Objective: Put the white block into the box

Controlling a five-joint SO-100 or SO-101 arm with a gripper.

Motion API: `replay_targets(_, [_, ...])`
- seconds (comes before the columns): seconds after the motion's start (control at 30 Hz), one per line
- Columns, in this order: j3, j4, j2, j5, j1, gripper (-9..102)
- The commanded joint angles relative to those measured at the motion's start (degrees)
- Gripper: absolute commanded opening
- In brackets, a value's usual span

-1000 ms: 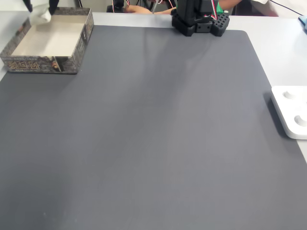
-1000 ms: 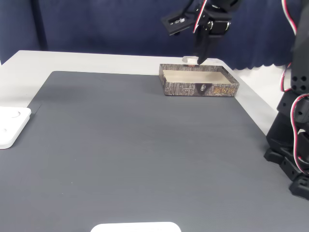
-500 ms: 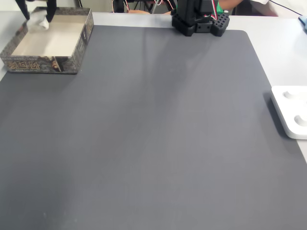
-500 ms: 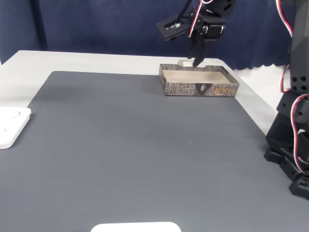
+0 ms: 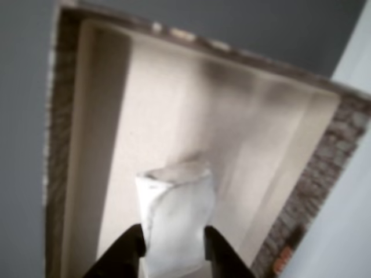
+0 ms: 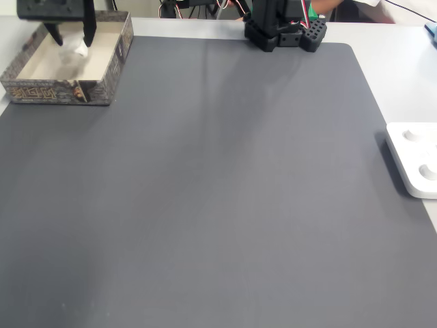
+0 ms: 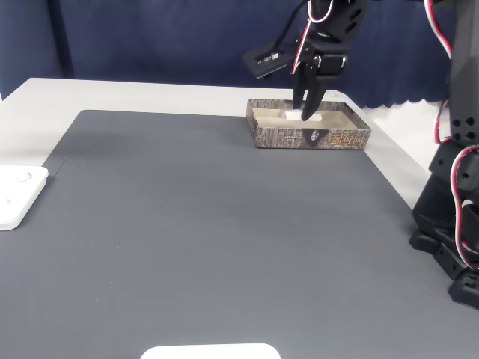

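In the other view the white block (image 5: pixel 174 214) sits between my gripper's (image 5: pixel 174 234) two black fingers, low over the cream floor of the box (image 5: pixel 87 139). In a fixed view the gripper (image 6: pixel 71 39) reaches down inside the box (image 6: pixel 54 92) at the mat's far left corner, and the block (image 6: pixel 78 49) shows pale between the fingers. In another fixed view the gripper (image 7: pixel 305 112) dips below the brick-patterned rim of the box (image 7: pixel 310 138), with the block (image 7: pixel 293 116) just at its tips. Whether the block touches the floor cannot be told.
A dark grey mat (image 6: pixel 218 191) covers the table. A flat white device with round knobs lies at the mat's edge (image 6: pixel 413 160) (image 7: pixel 15 191). The arm's black base (image 6: pixel 283 27) (image 7: pixel 456 224) stands at the mat's border. Another white object (image 7: pixel 209 351) peeks in at the near edge.
The gripper has come down with the white block from above the box's far rim to inside the box, moving toward its middle.
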Motion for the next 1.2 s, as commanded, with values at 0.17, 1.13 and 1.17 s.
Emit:
replay_targets(0.17, [-0.9,-1.3,0.1,-0.9,0.6,-2])
replay_targets(1.13, [-0.6,-4.3,-0.4,-8.0,1.2,25])
replay_targets(1.17, [-0.4,-4.7,-0.4,-8.0,1.2,26])
